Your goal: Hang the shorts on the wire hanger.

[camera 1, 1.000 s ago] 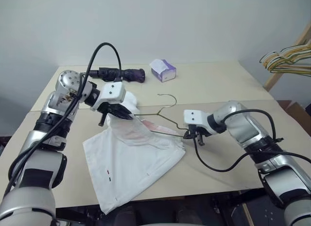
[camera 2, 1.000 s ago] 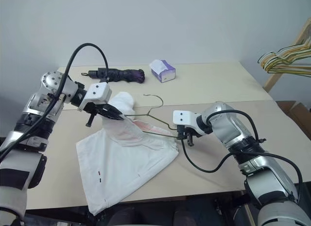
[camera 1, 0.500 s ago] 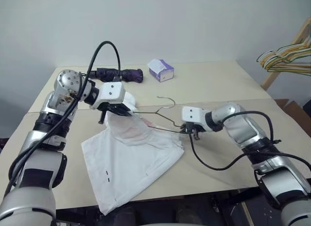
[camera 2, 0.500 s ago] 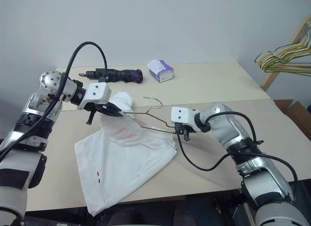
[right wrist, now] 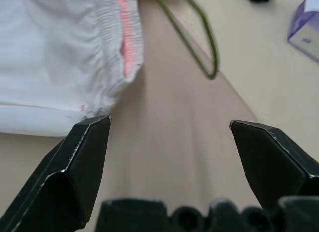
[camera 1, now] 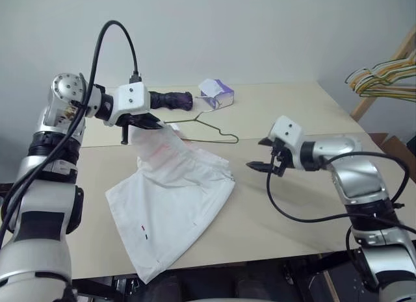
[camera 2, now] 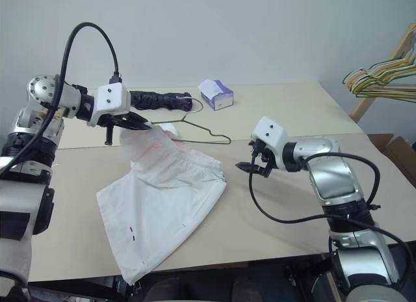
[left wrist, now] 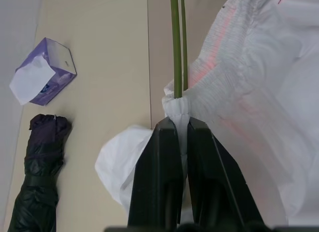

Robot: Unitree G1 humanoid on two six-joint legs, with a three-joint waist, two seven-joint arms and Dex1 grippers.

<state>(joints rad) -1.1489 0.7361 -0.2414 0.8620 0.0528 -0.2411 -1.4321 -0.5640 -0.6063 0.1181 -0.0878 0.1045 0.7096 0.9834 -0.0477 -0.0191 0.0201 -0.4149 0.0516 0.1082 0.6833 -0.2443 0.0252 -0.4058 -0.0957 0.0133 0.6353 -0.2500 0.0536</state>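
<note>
Right gripper (camera 1: 266, 156): jaws now wide, hanger (camera 1: 207, 128) let go, withdrawn to the right above the table (camera 1: 286, 211).
Left gripper (left wrist: 178, 123): clamped on hanger and waistband of shorts (camera 1: 172, 198), raised.
Shorts: waist lifted, legs on table.
Hanging: unfinished; only one side supported.

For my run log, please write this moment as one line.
left tool: shut on shorts waistband and wire hanger | right tool: open, empty, apart from hanger | shorts: partly lifted
</note>
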